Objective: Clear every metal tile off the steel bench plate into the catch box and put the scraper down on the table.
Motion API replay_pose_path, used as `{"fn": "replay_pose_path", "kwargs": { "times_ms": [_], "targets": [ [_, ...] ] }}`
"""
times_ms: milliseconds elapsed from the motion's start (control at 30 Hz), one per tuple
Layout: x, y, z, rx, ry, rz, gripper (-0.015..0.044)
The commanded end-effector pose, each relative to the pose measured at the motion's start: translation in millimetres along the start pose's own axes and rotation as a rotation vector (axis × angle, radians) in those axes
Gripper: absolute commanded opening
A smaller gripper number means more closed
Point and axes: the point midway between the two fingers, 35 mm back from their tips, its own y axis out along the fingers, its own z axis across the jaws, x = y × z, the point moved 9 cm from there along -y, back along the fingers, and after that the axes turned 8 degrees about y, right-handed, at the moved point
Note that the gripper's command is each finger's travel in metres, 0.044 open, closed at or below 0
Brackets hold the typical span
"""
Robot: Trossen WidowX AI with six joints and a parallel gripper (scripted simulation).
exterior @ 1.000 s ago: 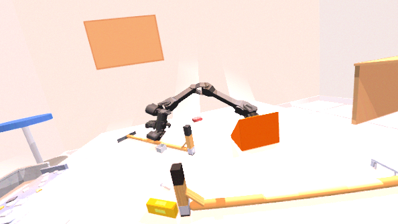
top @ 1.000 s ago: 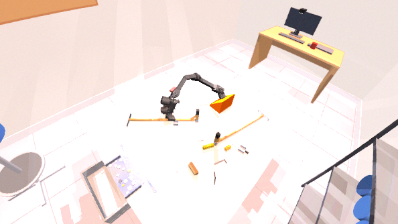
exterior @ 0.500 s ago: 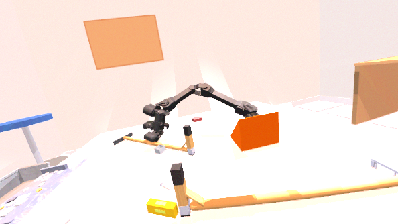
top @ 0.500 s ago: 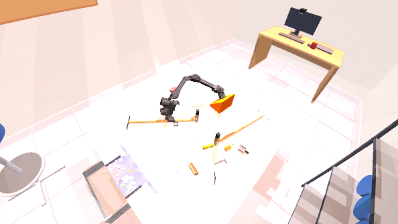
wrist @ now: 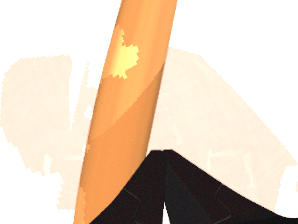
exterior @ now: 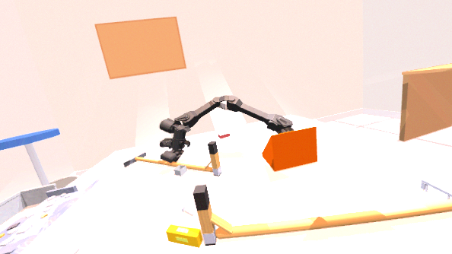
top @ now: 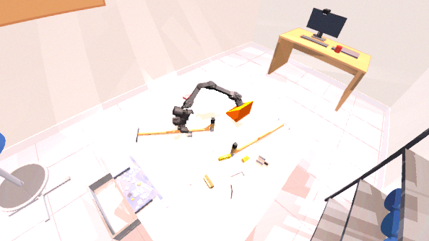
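Note:
The long scraper (top: 155, 133) (exterior: 152, 160) (wrist: 135, 100) lies on the table, with its dark blade (top: 137, 135) (exterior: 135, 160) at the left end and an upright grip (top: 212, 124) (exterior: 214, 159) at the right end. My gripper (top: 185, 130) (exterior: 172, 157) (wrist: 162, 150) is shut and empty, low over the middle of the handle. In the wrist view the fingertips overlap the handle's right edge; contact cannot be told. Several tiles, white, yellow and dark, lie scattered on the steel plate (top: 144, 185). The catch box (top: 100, 182) (exterior: 38, 195) adjoins the plate's left end.
A second long tool (top: 260, 138) (exterior: 323, 223) has an upright grip beside a yellow block (top: 224, 157) (exterior: 184, 236). An orange wedge (top: 243, 112) (exterior: 294, 150) stands beside the arm's base. A small grey block (top: 189, 134) (exterior: 180, 169) lies beside the scraper handle.

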Motion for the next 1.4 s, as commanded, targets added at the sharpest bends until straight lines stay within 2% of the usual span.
{"fn": "replay_pose_path", "kwargs": {
  "times_ms": [0, 833, 1367],
  "targets": [
    [-0.4, 0.8, 5.9, 0.001, 0.001, 0.001, 0.0],
    [-0.1, 4.0, 30.4, 0.001, 0.002, 0.0, 0.0],
    [25.6, -43.8, 30.7, 0.005, 0.031, -0.015, 0.0]
  ]
}}
